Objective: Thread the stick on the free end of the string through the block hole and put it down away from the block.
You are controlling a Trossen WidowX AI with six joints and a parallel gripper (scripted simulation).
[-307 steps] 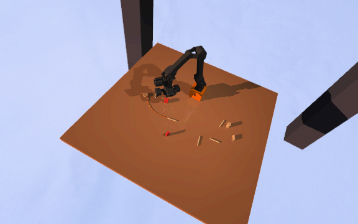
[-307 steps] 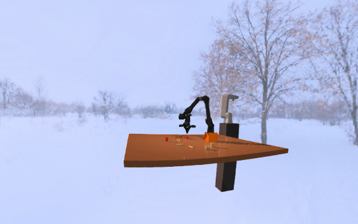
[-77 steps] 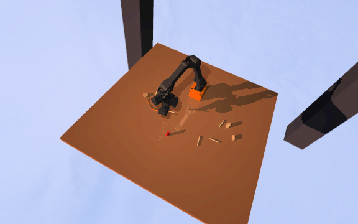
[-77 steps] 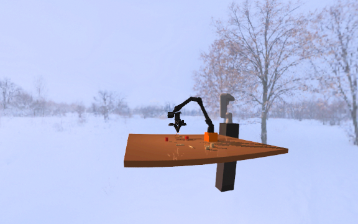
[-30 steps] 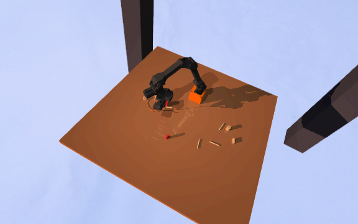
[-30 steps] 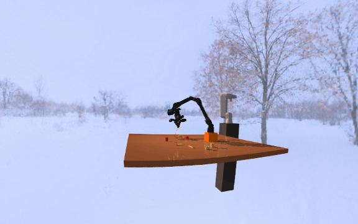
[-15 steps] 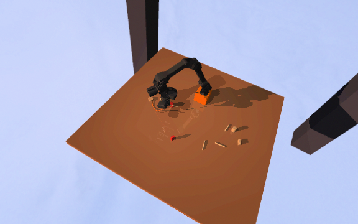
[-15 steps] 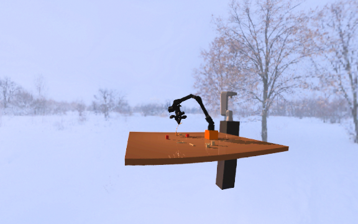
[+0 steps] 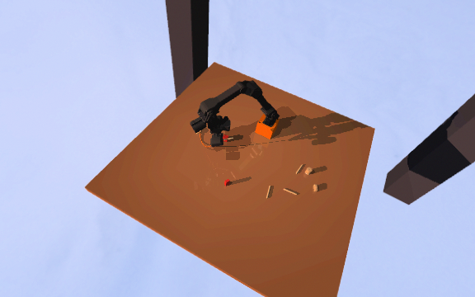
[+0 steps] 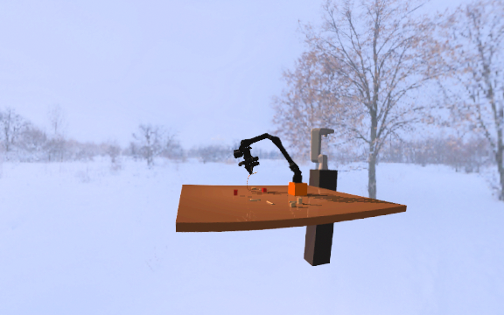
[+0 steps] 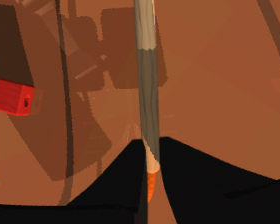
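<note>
My gripper is shut on the pale wooden stick, well above the table. The stick points away from the fingertips, up in the wrist view. The orange string runs from the stick's rear end and hangs in a curve towards the table. The red block stands on the table to the left in the wrist view, its small dark hole in the side face turned right. In the top view the gripper partly hides the block. I cannot make out the button.
A second small red object stands on the table. Loose sticks and two pale round pieces lie farther right. The orange arm base stands beyond the red block.
</note>
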